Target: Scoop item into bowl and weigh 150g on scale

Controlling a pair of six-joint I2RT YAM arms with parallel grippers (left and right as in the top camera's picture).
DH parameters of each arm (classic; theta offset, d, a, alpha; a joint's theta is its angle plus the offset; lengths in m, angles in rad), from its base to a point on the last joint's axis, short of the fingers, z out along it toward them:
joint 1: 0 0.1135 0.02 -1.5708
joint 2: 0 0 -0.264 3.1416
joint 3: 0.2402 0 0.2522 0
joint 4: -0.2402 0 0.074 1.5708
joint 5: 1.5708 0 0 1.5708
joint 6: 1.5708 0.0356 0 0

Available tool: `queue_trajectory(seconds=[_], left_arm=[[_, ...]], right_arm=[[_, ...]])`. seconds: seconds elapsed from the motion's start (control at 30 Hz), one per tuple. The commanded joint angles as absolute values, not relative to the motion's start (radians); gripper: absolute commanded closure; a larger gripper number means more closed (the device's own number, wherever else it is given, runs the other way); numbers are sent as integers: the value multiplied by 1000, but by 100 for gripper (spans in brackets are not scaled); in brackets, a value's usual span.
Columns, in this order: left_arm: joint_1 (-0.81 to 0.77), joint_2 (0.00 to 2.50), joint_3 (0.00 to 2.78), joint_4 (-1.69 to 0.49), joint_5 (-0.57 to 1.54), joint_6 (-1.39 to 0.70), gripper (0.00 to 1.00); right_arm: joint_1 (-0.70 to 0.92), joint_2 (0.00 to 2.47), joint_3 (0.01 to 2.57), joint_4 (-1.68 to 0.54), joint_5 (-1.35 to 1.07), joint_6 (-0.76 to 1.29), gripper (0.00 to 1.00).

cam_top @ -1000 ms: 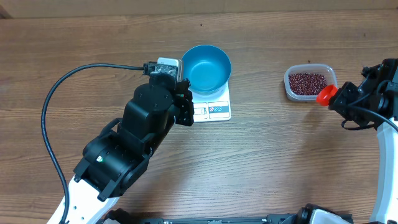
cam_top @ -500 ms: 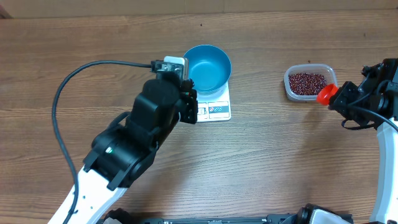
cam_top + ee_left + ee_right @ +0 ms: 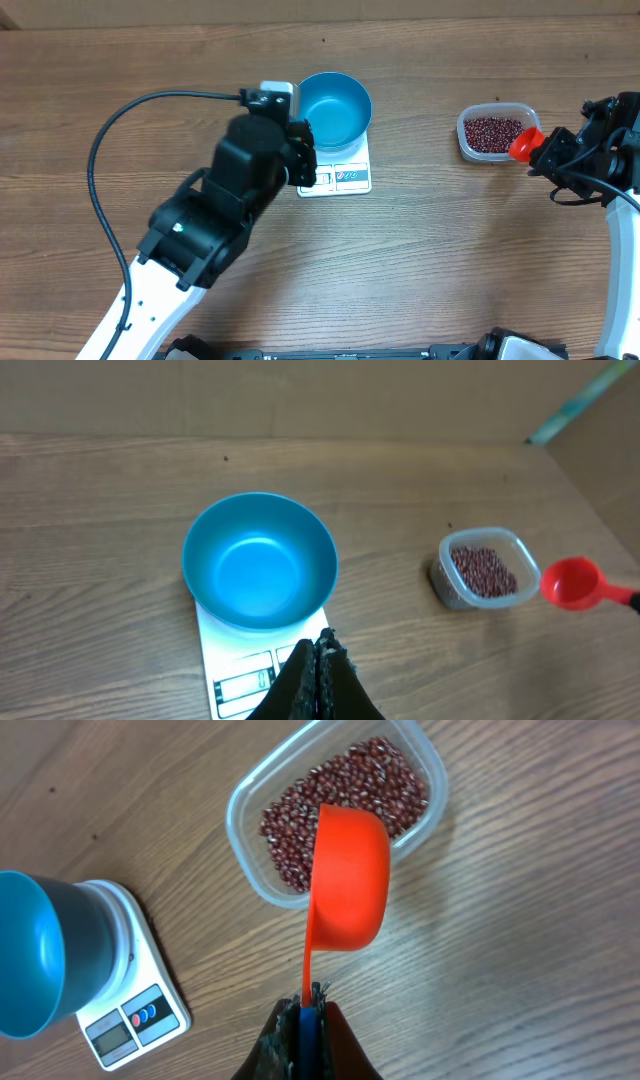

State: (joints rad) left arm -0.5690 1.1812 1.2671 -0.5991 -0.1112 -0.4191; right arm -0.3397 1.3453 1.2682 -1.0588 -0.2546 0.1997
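Note:
The blue bowl (image 3: 335, 108) stands empty on the white scale (image 3: 348, 178). My left gripper (image 3: 322, 645) is shut with nothing in it, and its tips hover over the scale's (image 3: 225, 660) front panel just in front of the bowl (image 3: 260, 565). At the right, the red-brown beans (image 3: 494, 133) fill a clear tub (image 3: 465, 142). My right gripper (image 3: 313, 995) is shut on the handle of a red scoop (image 3: 347, 880). The scoop's cup hangs over the tub's near rim, above the beans (image 3: 345, 805). In the left wrist view the scoop (image 3: 570, 582) looks empty.
A black cable (image 3: 110, 150) loops from the left arm across the left side of the wooden table. The scale and the tub (image 3: 520, 555) stand well apart, with bare wood between them. A cardboard wall (image 3: 300, 395) runs along the table's far edge.
The left arm has swung a little further over the table while its tips stay at the scale's front-left. The red scoop has edged slightly towards the tub.

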Motion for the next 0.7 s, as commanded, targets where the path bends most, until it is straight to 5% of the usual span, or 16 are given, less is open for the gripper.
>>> queue_trajectory(seconds=[0.0,0.67], left_arm=[[-513,1190,1284,-579,-14,-430,96],[-445,1384,1436,-651,131,-413,95]], right_arm=[[-340,1330,1293,-1040,-295,150,96],[-340,1330,1293,-1013,-324,95,96]])
